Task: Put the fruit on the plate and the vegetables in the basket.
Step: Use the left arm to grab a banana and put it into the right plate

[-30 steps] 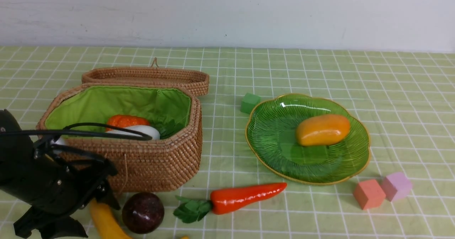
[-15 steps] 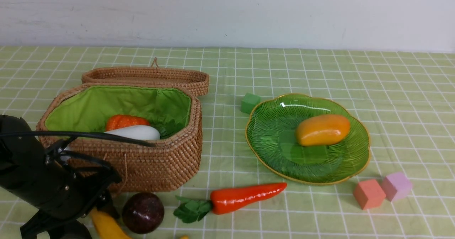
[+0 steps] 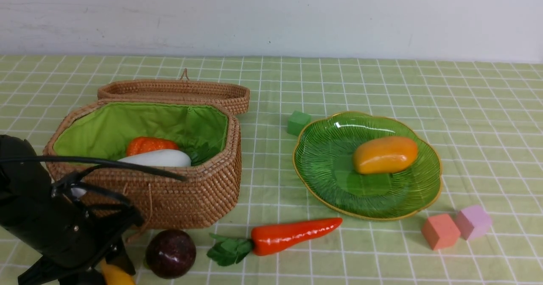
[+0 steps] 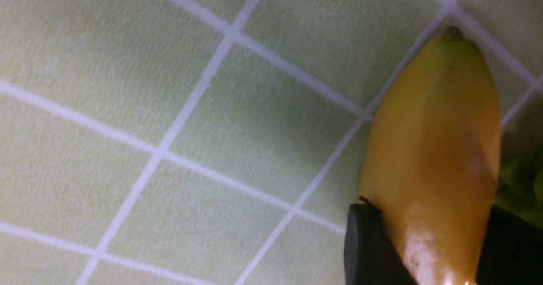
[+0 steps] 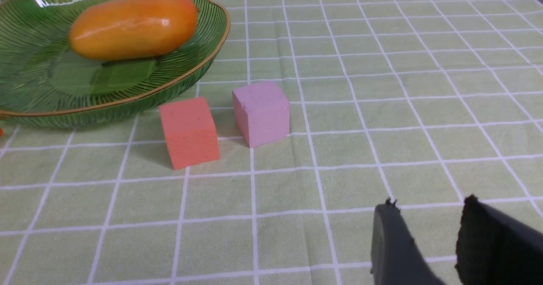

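Jaws of the left gripper, front view: set low on the cloth, straddling the banana; we cannot read the grip from here. The purple-brown ball lies just beside the jaws, with the carrot beyond it. The plate holding the mango is well apart, and the basket stands close behind.

Left wrist view: both fingers press the banana's flanks, and its tip reaches ahead of them, so the grip sits near one end. We judge a slow, straight lift best, since the long free end may swing toward the ball.

Right wrist view: the right gripper stands parted on nothing, with the plate off ahead of it.
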You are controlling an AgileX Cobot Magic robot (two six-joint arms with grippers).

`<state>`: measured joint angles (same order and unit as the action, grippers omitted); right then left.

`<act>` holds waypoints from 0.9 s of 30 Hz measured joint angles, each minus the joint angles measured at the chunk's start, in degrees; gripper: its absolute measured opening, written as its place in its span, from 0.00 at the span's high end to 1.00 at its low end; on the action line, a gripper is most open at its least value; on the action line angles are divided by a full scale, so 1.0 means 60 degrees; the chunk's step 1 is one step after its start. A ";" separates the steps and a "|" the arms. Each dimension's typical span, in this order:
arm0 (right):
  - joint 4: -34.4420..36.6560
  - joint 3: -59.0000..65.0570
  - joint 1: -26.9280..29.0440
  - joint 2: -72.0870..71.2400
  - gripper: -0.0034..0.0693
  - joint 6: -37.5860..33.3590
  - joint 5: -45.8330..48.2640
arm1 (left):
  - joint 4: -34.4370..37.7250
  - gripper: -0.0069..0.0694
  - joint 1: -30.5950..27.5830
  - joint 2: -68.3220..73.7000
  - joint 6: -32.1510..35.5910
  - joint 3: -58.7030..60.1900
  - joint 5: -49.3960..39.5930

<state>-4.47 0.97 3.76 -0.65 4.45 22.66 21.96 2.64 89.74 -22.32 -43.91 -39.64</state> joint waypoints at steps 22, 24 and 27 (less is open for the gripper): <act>0.0000 0.0000 0.0000 0.0000 0.62 0.0000 0.0000 | -0.0302 0.52 0.0000 -0.3035 0.0452 -0.1425 -0.2759; 0.0000 0.0000 0.0000 0.0000 0.62 0.0000 0.0000 | -0.0097 0.52 0.0086 -0.2990 0.0676 -0.2193 -0.2880; 0.0000 0.0000 0.0000 0.0000 0.62 0.0000 0.0000 | -0.0100 0.52 0.0664 -0.2682 0.0820 -0.3759 -0.2955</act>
<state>-4.47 0.97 3.76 -0.65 4.45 22.66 21.37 6.63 73.65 -17.40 -66.46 -57.36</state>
